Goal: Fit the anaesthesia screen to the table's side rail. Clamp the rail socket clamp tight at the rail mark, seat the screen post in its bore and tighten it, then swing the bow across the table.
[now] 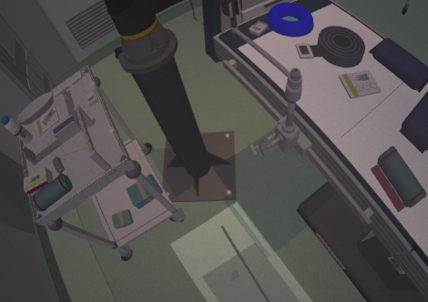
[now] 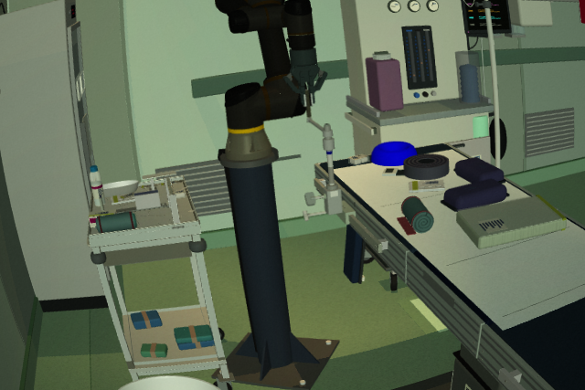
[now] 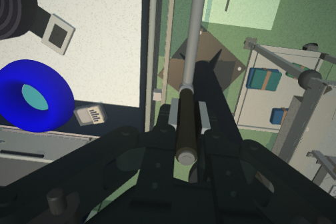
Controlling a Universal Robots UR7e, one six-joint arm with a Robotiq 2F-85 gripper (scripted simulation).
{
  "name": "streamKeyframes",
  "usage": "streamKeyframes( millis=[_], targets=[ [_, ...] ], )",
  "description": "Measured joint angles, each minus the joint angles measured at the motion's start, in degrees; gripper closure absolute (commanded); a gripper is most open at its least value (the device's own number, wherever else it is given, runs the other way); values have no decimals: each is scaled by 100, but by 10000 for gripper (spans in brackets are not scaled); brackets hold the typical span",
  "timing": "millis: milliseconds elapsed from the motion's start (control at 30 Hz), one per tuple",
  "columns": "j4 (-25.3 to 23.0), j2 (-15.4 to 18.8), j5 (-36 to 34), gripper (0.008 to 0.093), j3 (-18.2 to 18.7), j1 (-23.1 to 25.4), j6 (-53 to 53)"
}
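The screen post [image 1: 291, 101] stands upright in the rail socket clamp [image 1: 286, 136], which sits on the table's side rail [image 1: 273, 101]. From the post's top the grey bow [image 1: 262, 50] runs back along the table's edge toward its head end. My gripper [image 3: 187, 115] is closed on the bow's dark end grip [image 3: 185, 128], with a finger pad on each side of it. In the second side camera the gripper [image 2: 308, 95] hangs straight down above the head corner of the table. The clamp's knob [image 2: 310, 198] points away from the table.
The table's side rail and mattress edge lie just left of the gripper in the wrist camera. A blue ring cushion [image 1: 290, 19], a black coiled strap [image 1: 341, 45] and a small remote [image 1: 258, 27] lie at the head end. The instrument cart [image 1: 77, 154] stands beyond the arm's pedestal [image 1: 182, 132].
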Motion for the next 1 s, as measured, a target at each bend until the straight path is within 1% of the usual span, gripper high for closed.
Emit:
streamKeyframes(
  millis=[533, 1000],
  targets=[
    [-16, 33, -5, 934, -17, 79, 80],
    [-62, 130, -5, 934, -66, 282, 283]
  ],
)
